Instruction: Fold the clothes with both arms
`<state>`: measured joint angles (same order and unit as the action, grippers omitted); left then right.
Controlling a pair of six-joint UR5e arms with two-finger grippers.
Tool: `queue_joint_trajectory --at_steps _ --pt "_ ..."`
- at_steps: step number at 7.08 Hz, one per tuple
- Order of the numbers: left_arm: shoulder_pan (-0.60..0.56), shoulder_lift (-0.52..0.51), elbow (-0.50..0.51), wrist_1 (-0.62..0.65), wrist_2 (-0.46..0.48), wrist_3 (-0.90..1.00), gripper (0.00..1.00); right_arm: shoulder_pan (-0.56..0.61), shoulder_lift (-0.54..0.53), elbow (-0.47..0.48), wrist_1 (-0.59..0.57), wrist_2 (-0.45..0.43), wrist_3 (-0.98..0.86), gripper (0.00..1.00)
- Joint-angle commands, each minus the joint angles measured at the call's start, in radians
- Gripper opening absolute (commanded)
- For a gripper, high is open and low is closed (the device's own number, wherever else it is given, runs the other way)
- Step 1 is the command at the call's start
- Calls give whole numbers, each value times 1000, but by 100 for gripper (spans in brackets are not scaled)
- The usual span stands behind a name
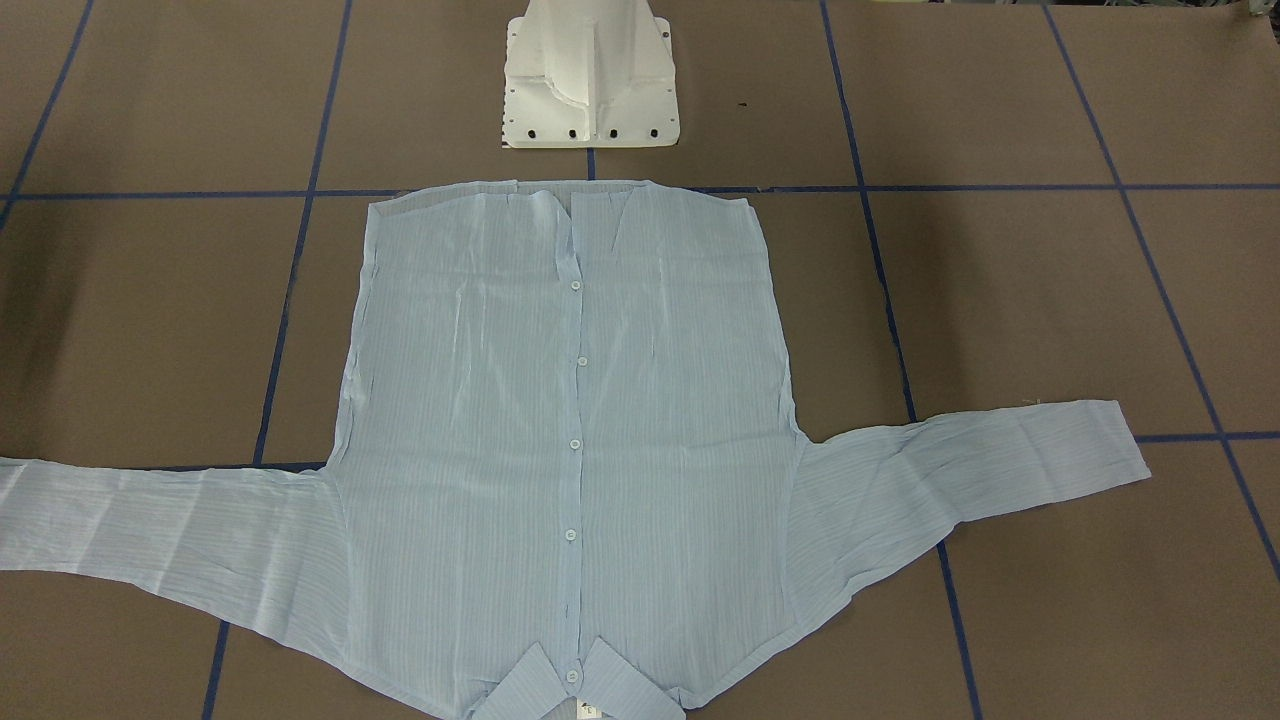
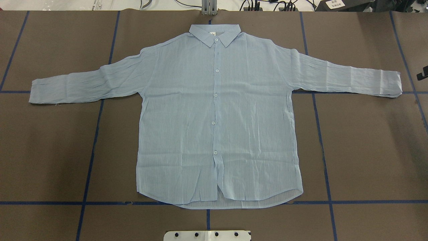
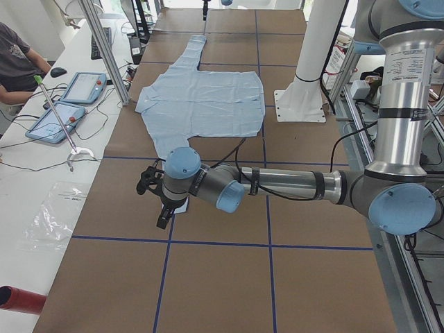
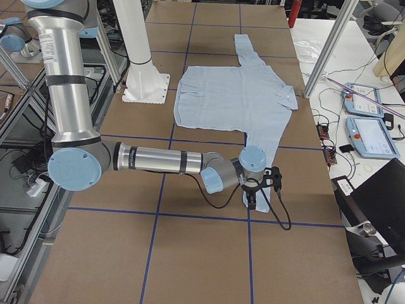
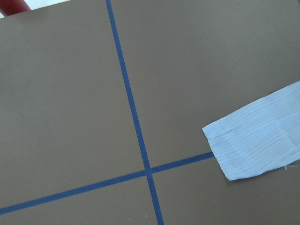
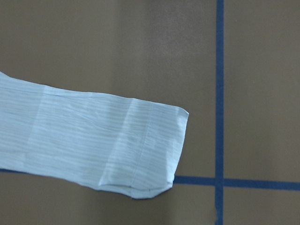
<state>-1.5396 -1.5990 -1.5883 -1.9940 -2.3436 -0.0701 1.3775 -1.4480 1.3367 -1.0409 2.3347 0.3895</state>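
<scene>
The shirt lies flat and face up on the brown tabletop. It is pale blue, thin and finely striped. White buttons run down the closed front. The pointed collar is at the far edge, away from the white pedestal, and the rounded hem sits just short of it. Light creases run all over the cloth, but nothing is folded.

Both sleeves are stretched straight out to the sides. The left arm reaches high above the tabletop, and the left gripper is right over the end of the left sleeve. A pale corner of cloth peeks out beneath it. It does not touch the cloth, and its fingers are wide apart.

Its wrist camera looks down on the cuff, which lies flat and square-ended. The middle of its end edge meets a blue tape line.

The right arm mirrors it. The right gripper is at the tip of the right sleeve, and only a black sliver of it shows at the overhead view's edge. Again its fingers are wide apart. Under it the other cuff lies flat with a soft crease, close beside a tape crossing.

Beyond each gripper, outward from the cuffs, there is bare brown tabletop. Between the grippers there is only the spread shirt. Both side seams and the hem are out in the open.
</scene>
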Motion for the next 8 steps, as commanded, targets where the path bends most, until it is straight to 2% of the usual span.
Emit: queue_joint_trajectory --at_steps 1,5,8 --pt "13 -9 13 -34 4 4 100 -84 21 -115 151 -90 38 100" --pt "13 -9 14 -66 4 -2 100 -114 104 -243 139 -90 42 99" --pt "13 -13 14 -66 6 0 100 -120 135 -280 104 -89 43 87"
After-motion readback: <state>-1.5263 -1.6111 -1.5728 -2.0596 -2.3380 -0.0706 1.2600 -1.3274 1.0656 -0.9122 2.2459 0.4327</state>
